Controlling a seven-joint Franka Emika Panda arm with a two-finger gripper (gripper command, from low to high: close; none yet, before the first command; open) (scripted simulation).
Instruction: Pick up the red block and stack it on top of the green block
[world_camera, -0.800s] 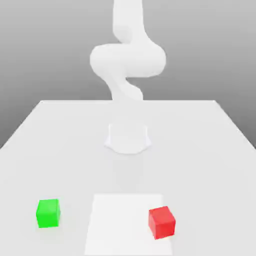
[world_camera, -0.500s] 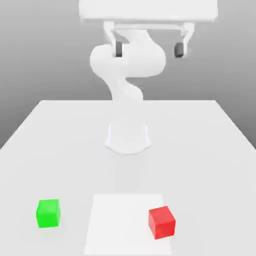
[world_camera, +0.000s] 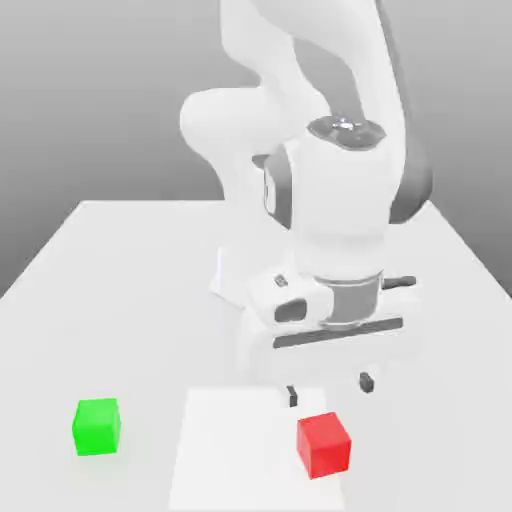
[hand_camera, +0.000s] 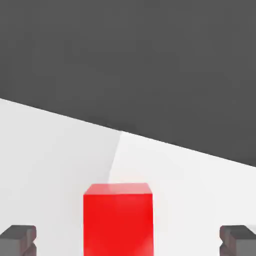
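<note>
arm: the white panda arm (world_camera: 335, 200) bends low over the white table (world_camera: 130, 280), its wrist turned down.
claw: the gripper (world_camera: 328, 388) hangs just above the red block, fingers spread wide and holding nothing; the dark fingertips (hand_camera: 18, 239) sit well clear of the cube on either side.
red block: the red block (world_camera: 323, 444) rests on a paler square patch (world_camera: 220, 450) of the table, toward the exterior view's right.
green block: the green block (world_camera: 97, 427) sits on the table toward the exterior view's left, well apart from the red one.
</note>
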